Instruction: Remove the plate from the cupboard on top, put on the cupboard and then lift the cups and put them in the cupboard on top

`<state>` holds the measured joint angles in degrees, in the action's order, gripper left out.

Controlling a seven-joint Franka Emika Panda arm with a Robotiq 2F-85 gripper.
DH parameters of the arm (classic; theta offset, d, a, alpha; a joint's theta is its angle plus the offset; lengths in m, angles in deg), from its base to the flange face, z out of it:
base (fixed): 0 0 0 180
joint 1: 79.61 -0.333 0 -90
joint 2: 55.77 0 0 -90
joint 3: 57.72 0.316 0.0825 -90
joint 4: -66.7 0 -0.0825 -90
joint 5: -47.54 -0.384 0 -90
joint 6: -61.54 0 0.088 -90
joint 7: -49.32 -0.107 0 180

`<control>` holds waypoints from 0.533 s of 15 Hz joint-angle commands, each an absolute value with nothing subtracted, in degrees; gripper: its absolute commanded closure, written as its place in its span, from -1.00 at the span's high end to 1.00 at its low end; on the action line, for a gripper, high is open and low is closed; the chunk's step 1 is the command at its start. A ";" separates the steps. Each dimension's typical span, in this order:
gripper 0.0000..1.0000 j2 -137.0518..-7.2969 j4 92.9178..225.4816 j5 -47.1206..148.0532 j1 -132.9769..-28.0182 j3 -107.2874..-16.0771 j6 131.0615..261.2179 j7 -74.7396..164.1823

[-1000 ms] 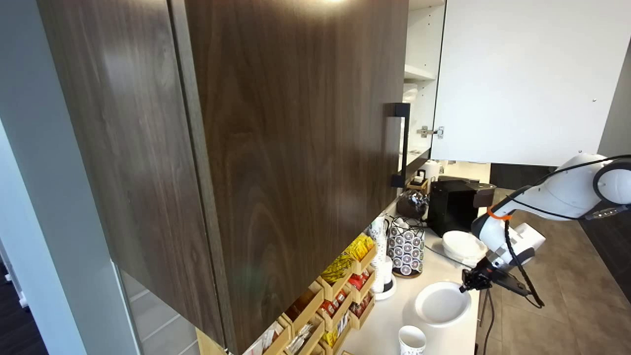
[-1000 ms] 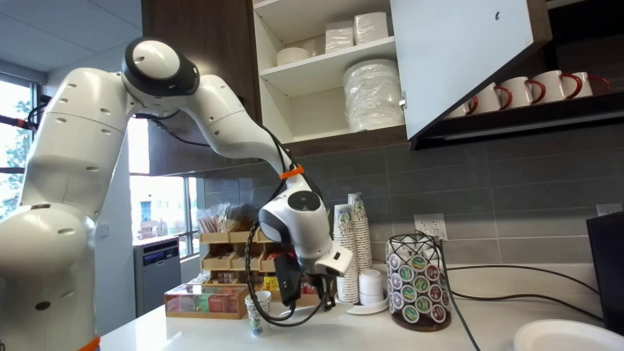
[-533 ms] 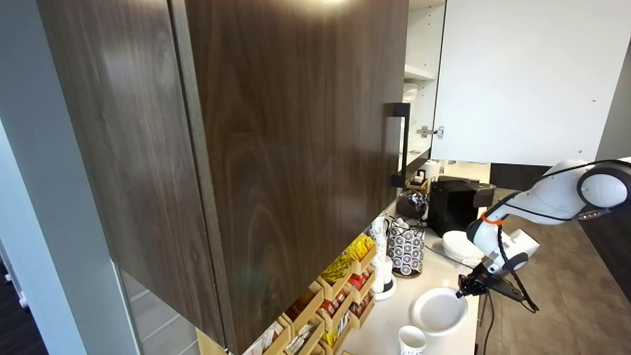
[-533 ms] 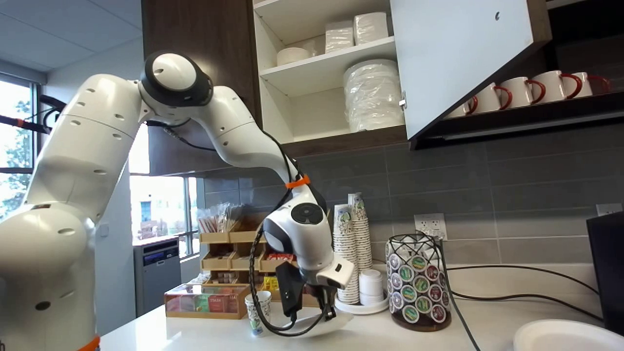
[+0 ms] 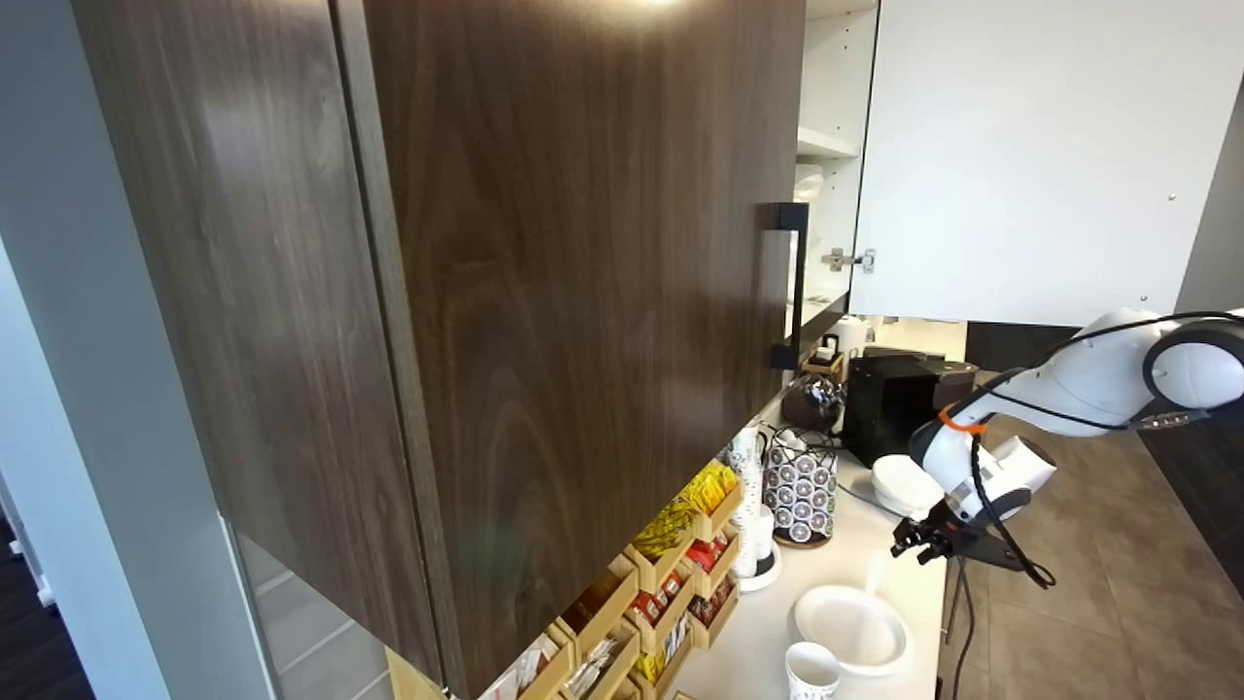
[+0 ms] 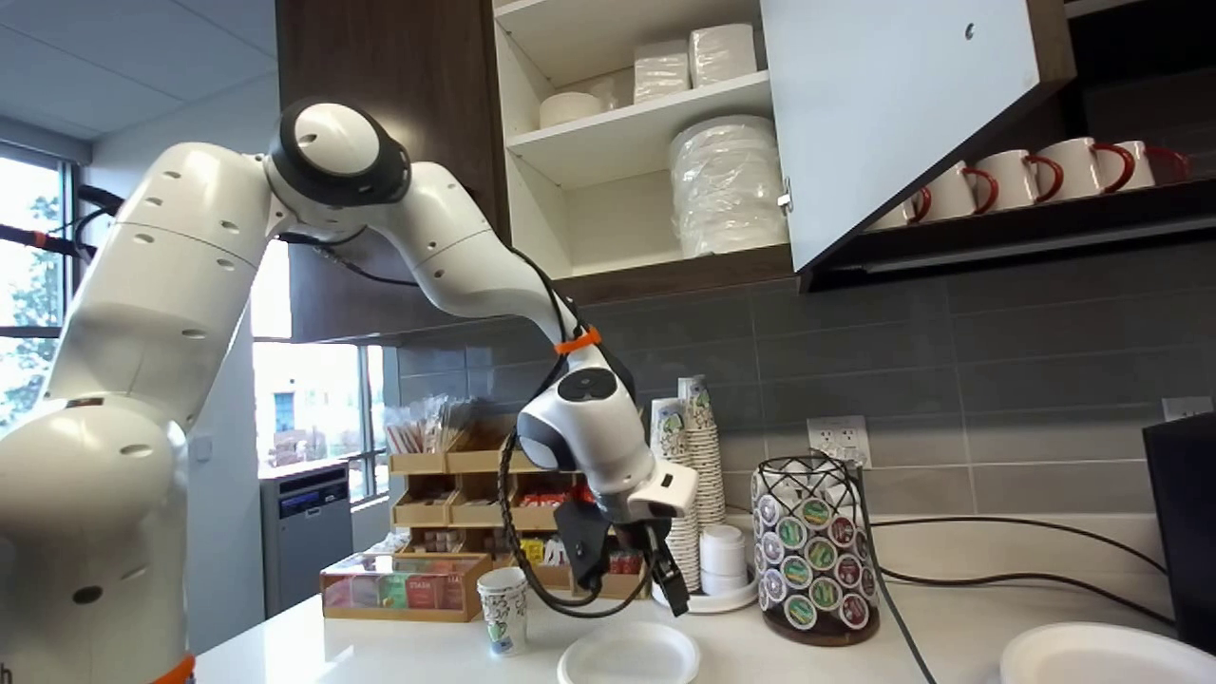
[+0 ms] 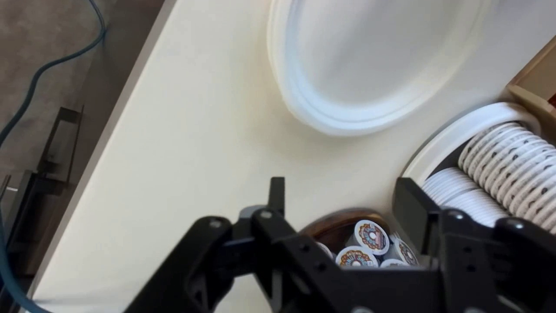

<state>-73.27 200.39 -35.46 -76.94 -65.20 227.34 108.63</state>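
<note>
"Plate (image 6: 629, 655), white, round: location?"

"Flat on the pale counter (image 7: 208, 130), near the gripper (image 7: 341, 184) but apart from it."

"Gripper, black: condition?"

"Fingers (image 7: 277, 193) spread wide; coffee pods (image 7: 371, 237) show between them in the wrist view."

"Cup (image 6: 503, 617), white, printed?"

"Upright on the counter, near the plate; single or nested, cannot be told."

"Upper cupboard (image 5: 583, 292), dark woodgrain, bar handle (image 5: 799, 282)?"

"One door (image 6: 902, 104) standing open, white inner face showing; wrapped white stack (image 6: 727, 190) on the bottom shelf."

"Further stock?"

"Tall paper-cup stacks (image 6: 705, 465), partly behind the white arm (image 6: 475, 271) in an exterior view."
</note>
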 commanded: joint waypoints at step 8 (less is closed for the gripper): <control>1.00 -66.94 208.76 -24.41 -88.59 -59.44 236.46 101.89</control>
<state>-67.82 205.46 -28.27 -84.86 -61.20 232.88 103.92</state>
